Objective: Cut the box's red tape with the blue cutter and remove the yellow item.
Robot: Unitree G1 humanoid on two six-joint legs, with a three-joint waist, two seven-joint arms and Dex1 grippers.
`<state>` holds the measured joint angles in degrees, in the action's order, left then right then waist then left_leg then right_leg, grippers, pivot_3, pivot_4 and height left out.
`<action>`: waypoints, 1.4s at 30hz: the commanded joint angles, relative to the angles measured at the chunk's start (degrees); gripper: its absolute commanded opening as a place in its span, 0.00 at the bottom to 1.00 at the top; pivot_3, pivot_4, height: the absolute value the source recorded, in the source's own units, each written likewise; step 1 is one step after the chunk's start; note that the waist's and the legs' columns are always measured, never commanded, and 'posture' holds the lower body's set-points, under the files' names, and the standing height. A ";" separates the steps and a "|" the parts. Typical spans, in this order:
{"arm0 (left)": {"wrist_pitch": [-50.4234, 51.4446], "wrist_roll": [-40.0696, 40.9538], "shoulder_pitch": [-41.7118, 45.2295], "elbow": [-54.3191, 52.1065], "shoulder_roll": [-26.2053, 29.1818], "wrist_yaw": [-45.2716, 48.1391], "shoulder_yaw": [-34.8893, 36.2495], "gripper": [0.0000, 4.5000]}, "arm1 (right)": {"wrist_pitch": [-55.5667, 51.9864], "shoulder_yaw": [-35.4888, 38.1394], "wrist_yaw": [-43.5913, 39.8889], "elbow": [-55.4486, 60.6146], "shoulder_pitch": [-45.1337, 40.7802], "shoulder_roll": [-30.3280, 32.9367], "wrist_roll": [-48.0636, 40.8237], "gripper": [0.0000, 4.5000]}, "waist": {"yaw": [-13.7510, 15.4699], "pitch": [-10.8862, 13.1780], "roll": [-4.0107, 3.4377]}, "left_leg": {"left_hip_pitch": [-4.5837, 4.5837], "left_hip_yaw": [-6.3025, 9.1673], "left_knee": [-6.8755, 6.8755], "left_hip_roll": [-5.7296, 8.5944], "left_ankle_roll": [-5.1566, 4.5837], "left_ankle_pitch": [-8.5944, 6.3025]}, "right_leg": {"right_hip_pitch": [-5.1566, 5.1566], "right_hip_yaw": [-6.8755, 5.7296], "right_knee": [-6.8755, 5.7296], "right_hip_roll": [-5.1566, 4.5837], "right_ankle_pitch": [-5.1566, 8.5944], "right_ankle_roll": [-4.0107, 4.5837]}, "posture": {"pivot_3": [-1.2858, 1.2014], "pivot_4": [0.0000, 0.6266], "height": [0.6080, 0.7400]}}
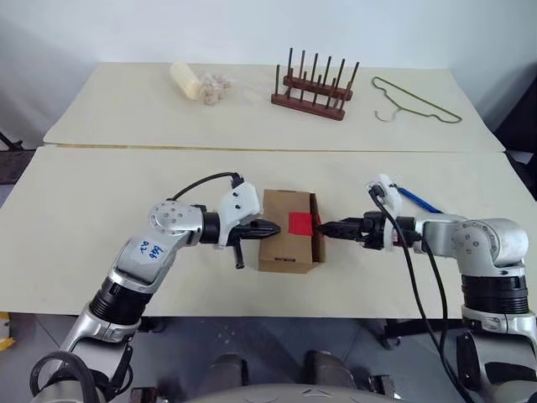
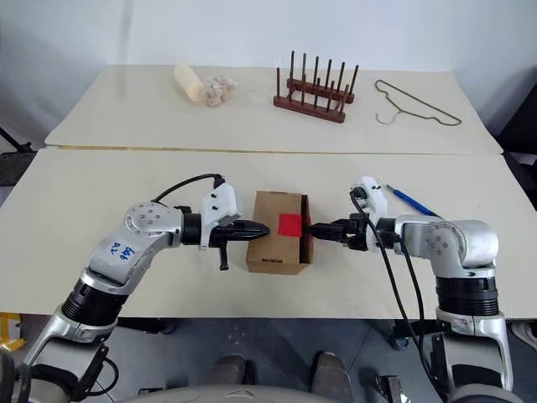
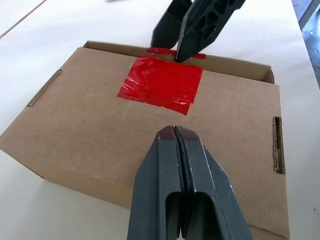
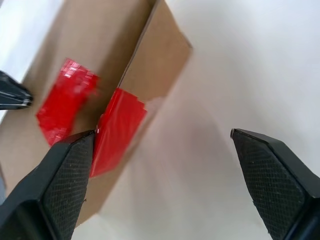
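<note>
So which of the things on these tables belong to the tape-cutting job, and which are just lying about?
Part of the job:
- box
- red tape
- blue cutter

Lying about on the far table:
- wooden peg rack
- wire hanger
- pale roll
- clear bag of small beige pieces

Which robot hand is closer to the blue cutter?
The right gripper. The blue cutter lies on the table just beyond the right arm, while the left gripper sits across the box, farther away.
</note>
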<state>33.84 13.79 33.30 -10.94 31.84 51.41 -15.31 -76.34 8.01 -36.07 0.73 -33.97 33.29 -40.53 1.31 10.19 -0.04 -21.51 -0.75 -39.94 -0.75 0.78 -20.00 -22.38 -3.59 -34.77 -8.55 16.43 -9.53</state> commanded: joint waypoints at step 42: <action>3.83 -1.04 -2.53 -1.66 0.35 -0.70 -1.70 0.00 | 1.20 -8.54 -23.47 -18.68 -7.72 9.70 2.83 0.99 | -0.01 -0.02 0.05 | -0.01 -0.07 0.19 -0.01 -0.02 -0.01 | -0.03 0.02 0.22 0.00 0.01 0.02 | 0.52 0.24 1.00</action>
<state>36.30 13.84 32.58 -13.37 31.89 50.85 -14.89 -74.99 0.44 -56.98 -17.49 -41.55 42.58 -36.91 1.30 10.17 0.01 -21.52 -0.83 -39.74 -0.76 0.77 -20.01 -22.41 -3.56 -34.54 -8.54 16.44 -9.51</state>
